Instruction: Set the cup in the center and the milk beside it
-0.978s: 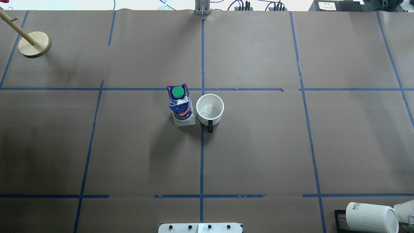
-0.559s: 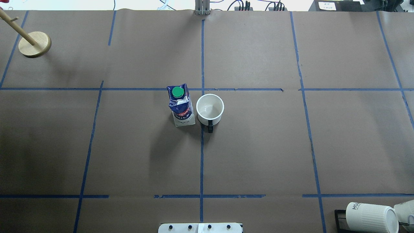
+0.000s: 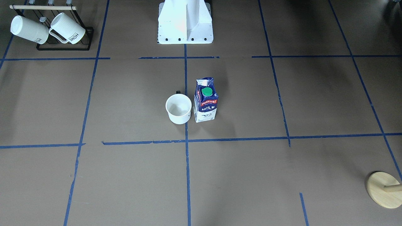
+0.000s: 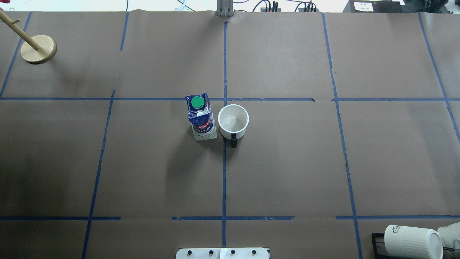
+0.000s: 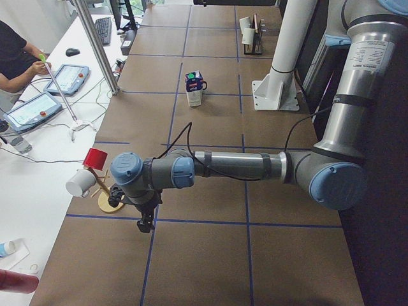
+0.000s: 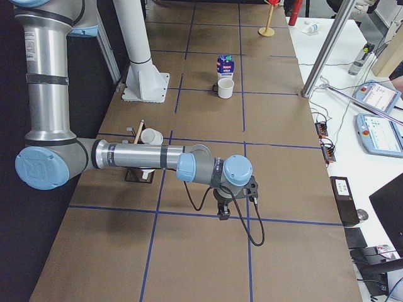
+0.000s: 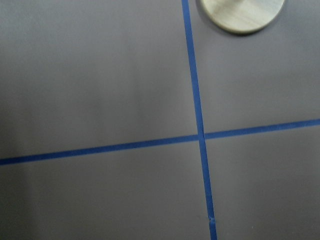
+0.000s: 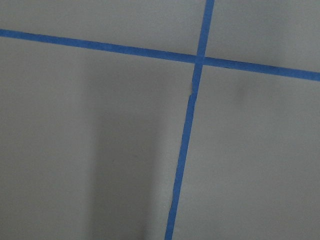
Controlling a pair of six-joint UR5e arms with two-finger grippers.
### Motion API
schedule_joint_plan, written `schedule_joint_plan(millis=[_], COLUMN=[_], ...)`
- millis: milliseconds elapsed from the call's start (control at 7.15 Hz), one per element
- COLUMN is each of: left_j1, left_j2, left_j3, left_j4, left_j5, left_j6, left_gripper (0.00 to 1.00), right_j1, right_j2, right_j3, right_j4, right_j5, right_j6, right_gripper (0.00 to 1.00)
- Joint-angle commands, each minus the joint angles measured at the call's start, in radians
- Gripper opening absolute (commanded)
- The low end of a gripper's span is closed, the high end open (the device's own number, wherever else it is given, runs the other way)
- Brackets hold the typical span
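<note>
TABLE CENTRE — The white cup [image 4: 233,121] stands mouth up against the central tape line [image 4: 224,180], its dark handle at 6 o'clock seen from overhead. The Pascual milk carton [image 4: 201,117] is just beside it at 9 o'clock, long axis vertical, green cap up. Placement looks complete; best left undisturbed. The left gripper [image 5: 146,223] and right gripper [image 6: 222,212] hang well apart — both jaws wide open.

Looks like a robotics lab rather than a home. Shows in the table [image 4: 287,162] wrapped in brown paper and gridded with blue tape [image 4: 224,180], with a big jointed robot arm [image 5: 236,164] stretched over it. Flanked by white benches [image 5: 44,137] carrying control tablets [image 5: 67,78], a keyboard [image 5: 102,27] and loose cables [image 4: 266,5].
</note>
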Motion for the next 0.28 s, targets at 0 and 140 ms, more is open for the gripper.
schedule_joint_plan(millis=[0, 140], left_j1=[0.005, 0.005], left_j2=[0.021, 0.014], left_j3=[-0.055, -0.055], left_j4=[0.0, -0.009], left_j5=[0.002, 0.004], left_j6=[0.0, 0.0], left_gripper=[1.0, 1.0], right_j1=[0.0, 0.0], right_j2=[-0.002, -0.002], right_j3=[-0.015, -0.017], right_j4=[0.002, 0.002], right_j5=[0.001, 0.01], right_j6=[-0.004, -0.004], right_gripper=[1.0, 1.0])
